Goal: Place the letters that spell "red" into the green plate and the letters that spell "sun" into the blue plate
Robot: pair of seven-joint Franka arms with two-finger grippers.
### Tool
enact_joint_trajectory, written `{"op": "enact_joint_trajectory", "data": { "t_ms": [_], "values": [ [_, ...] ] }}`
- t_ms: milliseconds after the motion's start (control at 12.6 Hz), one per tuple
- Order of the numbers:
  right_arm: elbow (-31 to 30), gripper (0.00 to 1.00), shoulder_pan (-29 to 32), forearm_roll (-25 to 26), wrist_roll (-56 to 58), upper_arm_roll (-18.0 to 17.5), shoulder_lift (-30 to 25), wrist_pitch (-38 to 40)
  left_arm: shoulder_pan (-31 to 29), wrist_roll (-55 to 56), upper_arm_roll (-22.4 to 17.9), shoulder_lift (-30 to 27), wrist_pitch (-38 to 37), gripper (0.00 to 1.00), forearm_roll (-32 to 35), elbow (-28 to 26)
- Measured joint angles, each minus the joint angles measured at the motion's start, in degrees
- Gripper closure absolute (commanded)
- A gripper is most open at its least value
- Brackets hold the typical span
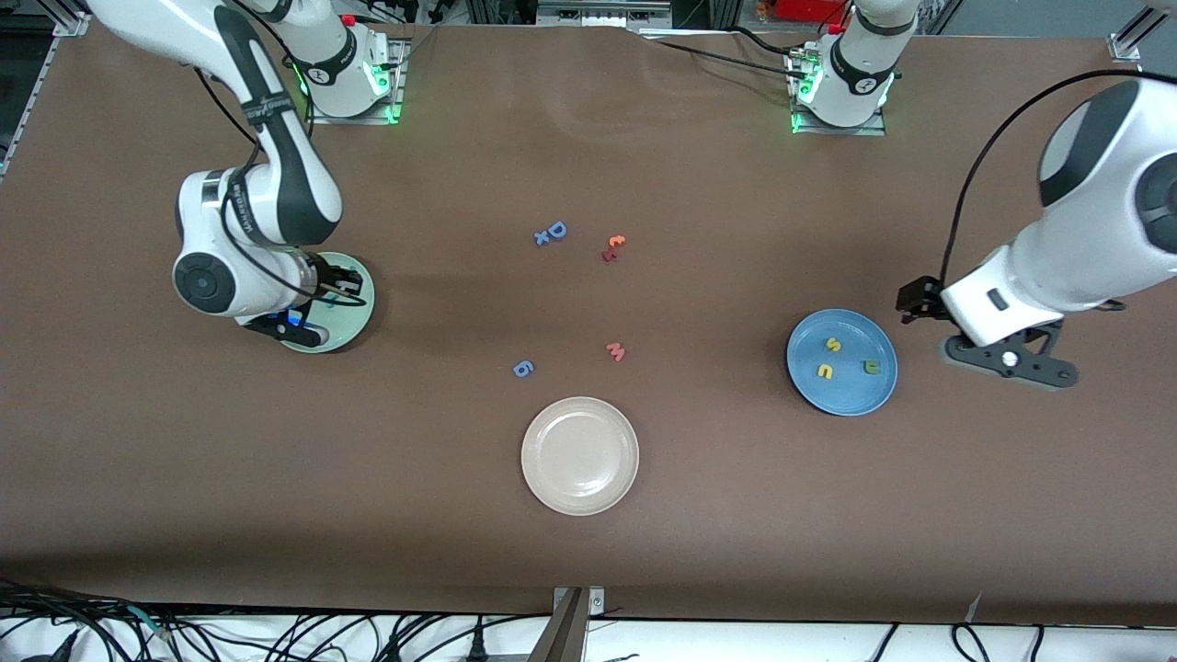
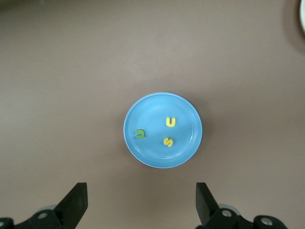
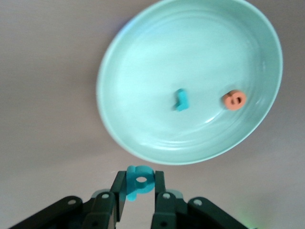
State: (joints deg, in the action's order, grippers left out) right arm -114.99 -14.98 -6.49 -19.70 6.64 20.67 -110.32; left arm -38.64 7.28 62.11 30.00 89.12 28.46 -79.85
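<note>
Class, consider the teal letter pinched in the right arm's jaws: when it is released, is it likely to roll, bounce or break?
The teal letter looks small, thick and foam-like, so probably light and unbreakable. Its flat faces suggest it should settle without rolling, perhaps after a small bounce.

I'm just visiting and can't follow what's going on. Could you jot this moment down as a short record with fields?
blue plate: holds yellow s, yellow u, olive-green letter
green plate: holds teal r, orange e
right gripper: shut on teal d, by the green plate
left gripper: open, empty, up by the blue plate
left to do: the d
</note>
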Motion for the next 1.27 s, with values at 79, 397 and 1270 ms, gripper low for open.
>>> {"op": "enact_joint_trajectory", "data": {
  "t_ms": [79, 397, 1270],
  "values": [
    [-0.61, 0.8, 0.08, 0.0, 1.4, 0.45, 0.92, -1.37, 0.25, 0.01, -0.46, -0.02, -0.15, 0.0, -0.06, 1.22],
    [-1.99, 0.54, -0.07, 0.0, 4.13, 0.45, 4.49, -6.98, 9.08, 0.03, -12.25, -3.89, -1.44, 0.0, -6.86, 5.42],
    [15.27, 0.01, 0.0, 0.05, 4.66, 1.27, -1.86, 15.69, 35.19, -4.46, -54.08, -27.26, 8.59, 0.0, -26.53, -14.33]
  ]
}}
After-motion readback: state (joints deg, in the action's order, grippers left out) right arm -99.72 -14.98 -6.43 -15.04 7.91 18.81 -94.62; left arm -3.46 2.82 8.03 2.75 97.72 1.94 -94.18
